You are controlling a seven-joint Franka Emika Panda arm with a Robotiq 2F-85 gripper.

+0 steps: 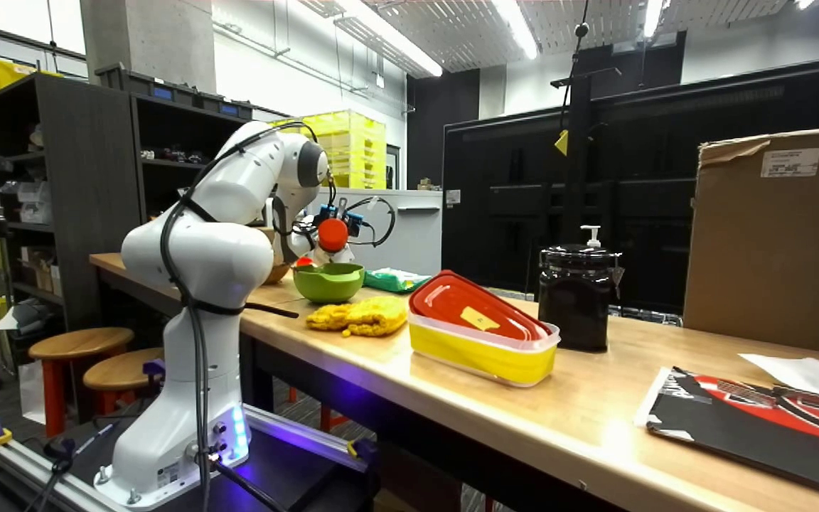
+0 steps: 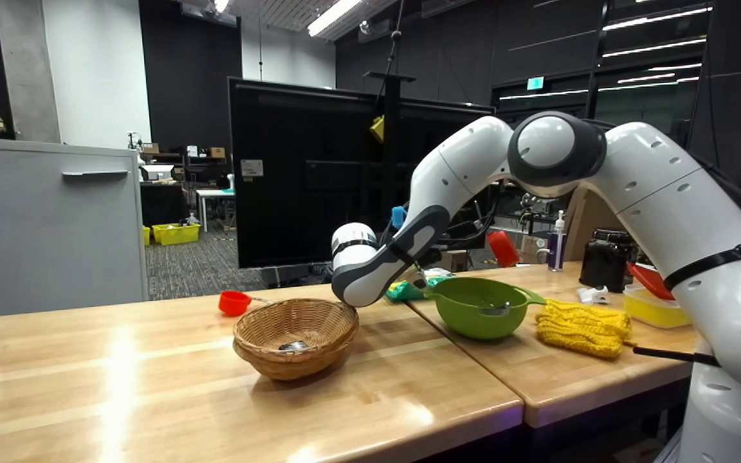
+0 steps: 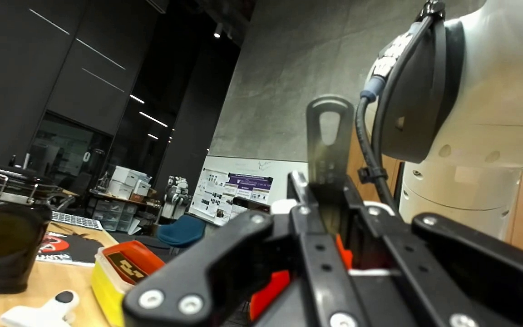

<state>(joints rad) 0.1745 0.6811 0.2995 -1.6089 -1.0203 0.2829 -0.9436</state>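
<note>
My gripper (image 3: 326, 200) is shut on the flat metal handle of a red measuring cup; the slotted end of the handle (image 3: 329, 131) sticks up past the fingertips in the wrist view. The red cup (image 1: 333, 235) is held in the air, above the green bowl (image 1: 329, 284) in the picture. It also shows in an exterior view (image 2: 503, 249), up and right of the green bowl (image 2: 483, 315). A metal piece (image 2: 496, 310) shows inside the bowl. The arm and cables largely hide the fingers in the exterior views.
Wicker baskets (image 2: 296, 321) with a metal piece inside stand on the table, a red cup (image 2: 234, 302) behind. A yellow knit cloth (image 1: 360, 316), green packet (image 1: 395, 279), yellow container with tilted red lid (image 1: 484, 348), dark jar (image 1: 573, 299) and white clip (image 3: 41, 313) lie around.
</note>
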